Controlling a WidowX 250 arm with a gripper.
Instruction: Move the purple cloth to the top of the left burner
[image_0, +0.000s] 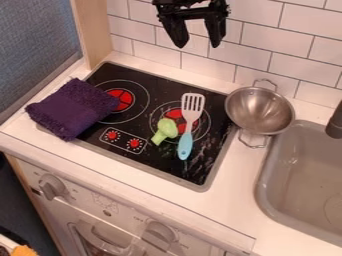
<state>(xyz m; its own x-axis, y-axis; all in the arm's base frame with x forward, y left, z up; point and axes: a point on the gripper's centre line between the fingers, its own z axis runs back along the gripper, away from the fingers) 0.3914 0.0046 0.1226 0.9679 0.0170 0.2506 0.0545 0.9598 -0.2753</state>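
The purple cloth (72, 108) lies bunched at the left edge of the black cooktop (212, 102), part of it on the white surface (235, 172) and part on the cooktop. Its right side reaches over the near part of the left burner (125, 100), covering some of the outer ring and touching or slightly overlapping the red centre; the rest of the ring is bare. So I judge the task to be only partly met: the cloth is at the burner, but most of its bulk sits off to the left. What is left, as I read it, is to grasp the cloth, bring it a little rightward and toward the wall, and let it down over the red centre.

Beside the cloth's target, the right burner (172, 114) has a green toy (167, 128) and a spatula with a blue handle (185, 146) across it; neither needs moving for this. Farther right stand a metal bowl (259, 111) and the grey sink (300, 175).

The black gripper (198, 45) hangs in front of the tiled wall (257, 32), well apart from the cloth. Its jaws are spread wide with nothing between them, so the grasp remains to be made.
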